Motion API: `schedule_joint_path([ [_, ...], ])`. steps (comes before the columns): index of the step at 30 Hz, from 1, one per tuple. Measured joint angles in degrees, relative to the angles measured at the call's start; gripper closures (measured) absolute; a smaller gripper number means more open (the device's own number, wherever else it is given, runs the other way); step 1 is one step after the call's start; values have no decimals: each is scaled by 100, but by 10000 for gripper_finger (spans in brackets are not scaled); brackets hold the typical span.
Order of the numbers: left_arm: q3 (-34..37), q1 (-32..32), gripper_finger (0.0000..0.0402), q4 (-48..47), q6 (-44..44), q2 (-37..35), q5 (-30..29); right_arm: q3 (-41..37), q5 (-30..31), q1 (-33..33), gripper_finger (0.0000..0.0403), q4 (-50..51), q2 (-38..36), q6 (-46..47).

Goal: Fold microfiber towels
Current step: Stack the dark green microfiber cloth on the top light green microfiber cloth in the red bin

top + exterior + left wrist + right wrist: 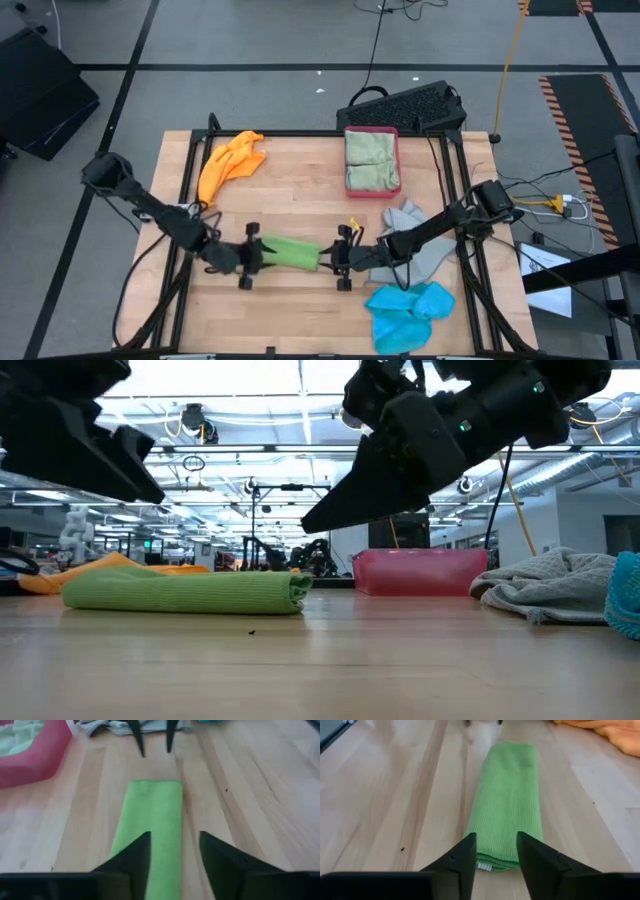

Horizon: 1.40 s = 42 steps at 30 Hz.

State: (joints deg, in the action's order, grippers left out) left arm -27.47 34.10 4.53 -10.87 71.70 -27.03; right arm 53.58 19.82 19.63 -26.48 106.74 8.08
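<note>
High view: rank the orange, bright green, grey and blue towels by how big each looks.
Largest to smallest:
1. grey towel, partly hidden under the right arm, so unsure
2. blue towel, about alike
3. orange towel
4. green towel, folded narrow

Wooden table (300, 190) bearing towels (290, 252) and tray (372, 186).

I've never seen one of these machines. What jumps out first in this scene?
Most eye-catching is the bright green towel, folded into a narrow strip mid-table, with the left claw and right claw open at its two ends. Around it lie an orange towel at the back left, a blue one at the front right, and a pink-red tray holding pale green cloths.
</note>
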Motion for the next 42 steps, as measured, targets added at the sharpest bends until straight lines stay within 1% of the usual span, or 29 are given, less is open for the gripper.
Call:
schedule_joint_path([
  [4,-456,310,159,-338,-122,758,-440,4,115,2,240,-190,0,20],
  [7,-791,392,115,-314,-125,1446,-792,4,115,0,230,-241,0,-12],
  [9,-1014,382,99,-314,-123,1907,-1075,4,115,-8,228,-249,0,-20],
  [12,-1292,290,99,-397,-41,2474,-1249,4,115,-10,228,-242,0,-20],
  [16,-1589,49,125,-855,-237,2931,-1138,4,115,8,227,-235,0,-18],
  [19,-1724,-122,153,-1247,-440,3023,-982,4,113,47,227,-230,0,-15],
  [24,-1726,-413,201,-1298,-422,3037,-516,4,115,70,227,-219,0,-20],
  [28,-1721,-588,261,-1313,-346,3045,-380,4,113,70,227,-219,0,-20],
  [34,-1726,-858,373,-1337,157,2972,-207,4,113,75,227,-203,0,-195],
  [35,-1736,-896,384,-1366,242,2915,-192,4,113,75,227,-186,0,-273],
  [37,-1758,-982,387,-1479,318,2796,-207,-29,113,77,227,-205,0,-406],
  [40,-1764,-1130,373,-1489,392,2432,-102,-52,157,77,227,-181,0,-580],
  [42,-1780,-1287,370,-1461,454,2183,146,-52,327,75,227,-221,0,-776],
])
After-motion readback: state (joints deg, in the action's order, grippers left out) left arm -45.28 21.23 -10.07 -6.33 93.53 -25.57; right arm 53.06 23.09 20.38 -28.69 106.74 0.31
